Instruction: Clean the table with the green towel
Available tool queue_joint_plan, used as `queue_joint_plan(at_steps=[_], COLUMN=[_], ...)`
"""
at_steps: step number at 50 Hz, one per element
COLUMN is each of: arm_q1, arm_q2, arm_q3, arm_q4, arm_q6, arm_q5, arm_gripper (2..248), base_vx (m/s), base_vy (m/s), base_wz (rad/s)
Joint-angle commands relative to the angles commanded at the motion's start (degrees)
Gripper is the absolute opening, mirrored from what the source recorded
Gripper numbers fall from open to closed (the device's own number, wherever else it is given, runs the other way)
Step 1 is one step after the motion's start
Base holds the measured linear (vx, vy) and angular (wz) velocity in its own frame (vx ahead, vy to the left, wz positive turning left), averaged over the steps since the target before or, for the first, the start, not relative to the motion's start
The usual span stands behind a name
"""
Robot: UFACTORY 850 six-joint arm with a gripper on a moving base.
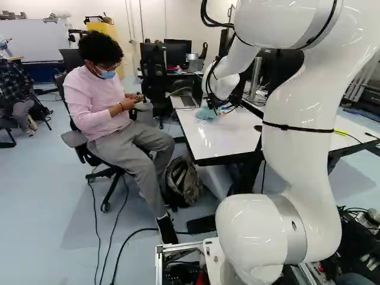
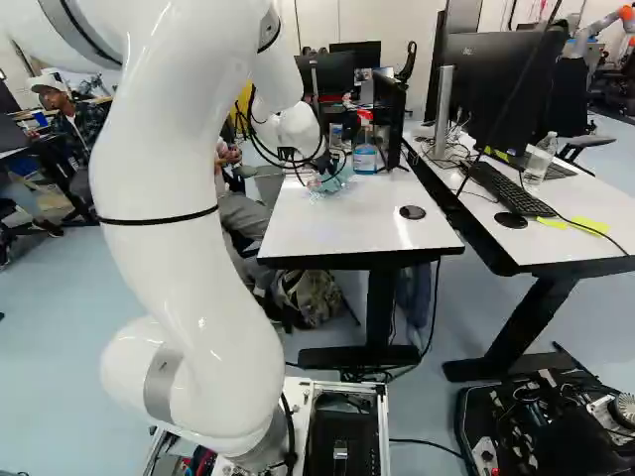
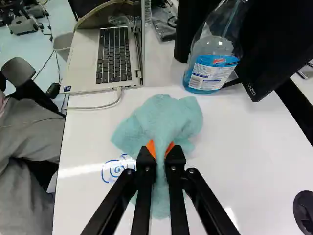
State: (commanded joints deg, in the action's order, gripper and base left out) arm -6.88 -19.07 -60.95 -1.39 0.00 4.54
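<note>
The gripper (image 1: 215, 107), over the table (image 1: 208, 139) in the left base view, holds the green towel (image 1: 205, 113) a little above the tabletop. In the wrist view the gripper (image 3: 160, 151) is shut on a bunched fold of the towel (image 3: 161, 115), its orange pads pressing from both sides. The rest of the cloth spreads ahead of the fingers and under them. Blue scribbled marks (image 3: 117, 168) show on the white table (image 3: 239, 142) right beside the towel, and part of them may be covered by it.
Ahead of the towel stand a laptop (image 3: 115, 54), a spray bottle with blue liquid (image 3: 212, 61) and a black monitor (image 3: 274, 44). A seated person (image 1: 110, 113) is close beside the table. A backpack (image 1: 183, 181) lies on the floor. Another robot (image 2: 605, 25) stands far back.
</note>
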Motion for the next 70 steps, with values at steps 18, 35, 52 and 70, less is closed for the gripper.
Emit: queue_joint_plan(at_steps=[18,35,52,70], arm_q1=[0.57,0.66,0.66,0.66], arm_q2=[-2.45,-4.70,-5.96,-5.96], arm_q3=[-2.77,-4.13,-4.38,-4.38], arm_q4=[0.00,0.00,0.00,0.00], arm_q6=[0.00,0.00,0.00,0.00], arm_q5=[0.00,0.00,0.00,-0.14], arm_gripper=[37,37,37,37], base_vx=[0.000,0.000,0.000,0.000], base_vy=[0.000,0.000,0.000,0.000], base_wz=[0.000,0.000,0.000,0.000])
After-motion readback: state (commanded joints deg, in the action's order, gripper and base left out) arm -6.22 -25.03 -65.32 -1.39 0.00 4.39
